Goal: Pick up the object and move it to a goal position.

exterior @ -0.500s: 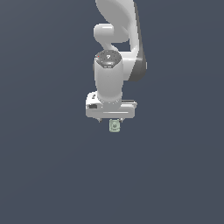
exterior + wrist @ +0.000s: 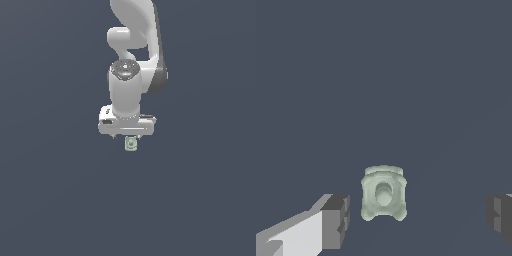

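- Fingers (image 2: 336, 220): two dark-padded fingers are shown spread wide apart in the wrist view, one on each side of the object, neither touching it; nothing is held.
- Gripper (image 2: 128, 136): in the exterior view the white gripper is seen pointing straight down, with the object just below its lower edge.
- Change: against the exterior view of half a second ago, the relation of gripper to object is little altered; the object is again seen just under the gripper's lower edge, slightly towards the exterior view's right of the hand's middle. No closing of the fingers can be made out.
- Meaning for the task: the approach is judged to be still under way, with the object bracketed but not yet grasped. A centring over the object and further lowering is judged to be the step next required, and the lift and carry to the goal are not yet begun.
- Object (image 2: 384, 193): a small pale mint-green block with rounded, lobed corners is shown, a round grey mark being set in its upward face. It lies on the dark grey floor (image 2: 381, 75), nearer the one finger than the other.
- Goal: no goal marker is visible in either view.
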You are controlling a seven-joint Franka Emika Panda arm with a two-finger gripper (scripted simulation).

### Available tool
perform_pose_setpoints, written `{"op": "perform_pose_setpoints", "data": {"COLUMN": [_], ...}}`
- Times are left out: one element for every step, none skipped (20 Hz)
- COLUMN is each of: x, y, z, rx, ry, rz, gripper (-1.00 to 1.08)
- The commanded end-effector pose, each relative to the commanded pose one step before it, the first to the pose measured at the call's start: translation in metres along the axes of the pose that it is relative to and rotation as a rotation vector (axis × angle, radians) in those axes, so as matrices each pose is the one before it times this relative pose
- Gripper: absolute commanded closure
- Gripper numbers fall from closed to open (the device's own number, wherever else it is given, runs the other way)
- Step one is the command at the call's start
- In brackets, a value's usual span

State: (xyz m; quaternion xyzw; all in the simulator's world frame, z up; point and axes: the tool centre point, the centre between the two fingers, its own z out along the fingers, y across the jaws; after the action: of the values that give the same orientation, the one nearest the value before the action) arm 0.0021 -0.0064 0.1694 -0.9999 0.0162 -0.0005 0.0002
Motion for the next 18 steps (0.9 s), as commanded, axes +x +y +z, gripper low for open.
{"op": "perform_pose_setpoints", "data": {"x": [-0.00084,0.00020,-0.00016,-0.00049,-0.00078,-0.00101,-0.00122,-0.00144,-0.00169,-0.00193,-0.00224,-0.00256,-0.00288,-0.00321,-0.00361,-0.00361,-0.00340,-0.00317], "y": [0.00017,-0.00003,-0.00017,-0.00027,-0.00041,-0.00054,-0.00065,-0.00077,-0.00088,-0.00111,-0.00109,-0.00120,-0.00130,-0.00140,-0.00157,-0.00143,-0.00129,-0.00115], "z": [0.00058,-0.00001,0.00031,0.00101,0.00148,0.00196,0.00244,0.00291,0.00336,0.00386,0.00421,0.00464,0.00505,0.00545,0.00565,0.00568,0.00516,0.00466], "rx": [-0.00204,0.00038,0.00039,0.00000,0.00000,0.00000,0.00000,0.00000,0.00000,0.00058,0.00000,0.00000,0.00000,0.00000,0.00056,0.00000,0.00000,0.00000], "ry": [-0.00264,0.00054,0.00053,0.00000,0.00000,0.00000,0.00000,0.00000,0.00000,-0.00013,0.00000,0.00000,0.00000,0.00000,0.00028,0.00000,0.00000,0.00000], "rz": [0.00121,-0.00020,-0.00021,0.00000,0.00000,0.00000,0.00000,0.00000,0.00000,-0.00035,0.00000,0.00000,0.00000,0.00000,-0.00028,0.00000,0.00000,0.00000], "gripper": [-0.92,-0.92,-0.92,-0.92,-0.92,-0.92,-0.92,-0.92,-0.92,-0.92,-0.92,-0.92,-0.92,-0.92,-0.92,-0.92,-0.92,-0.92]}}
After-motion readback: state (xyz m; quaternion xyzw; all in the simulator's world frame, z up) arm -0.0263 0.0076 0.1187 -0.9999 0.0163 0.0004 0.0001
